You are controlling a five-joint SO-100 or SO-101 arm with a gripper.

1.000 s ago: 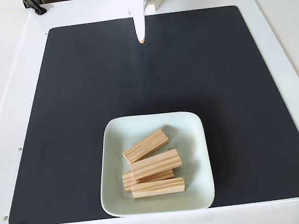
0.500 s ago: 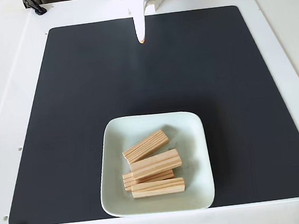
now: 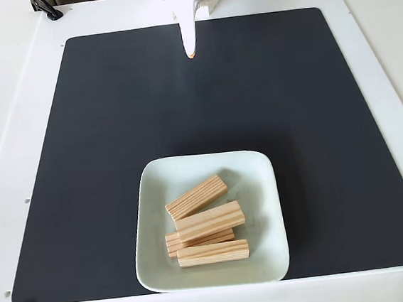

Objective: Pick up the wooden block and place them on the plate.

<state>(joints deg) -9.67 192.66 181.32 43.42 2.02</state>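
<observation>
In the fixed view the plate [image 3: 261, 181] is sitting in the lower middle of the frame, on the near part of a black mat [image 3: 114, 131] that is covering most of a white table [image 3: 4, 106]. All four blocks are lying inside the plate. The top block [image 3: 197, 197] is resting slantwise, its right end higher in the frame. Just below it the second block [image 3: 210, 221] is lying tilted the same way and is overlapping the third block [image 3: 196, 241], which is peeking out beneath it at the left. The fourth block [image 3: 213, 253] is lying nearly level at the lower edge of the group, touching the third.

The gripper [image 3: 190, 51] is hanging at the top middle of the frame, well apart from the plate, its white fingers pointing down toward the mat and ending in a small orange tip. The fingers are showing as one narrow taper with no gap between them, so the gripper is looking clenched, and it is carrying nothing
</observation>
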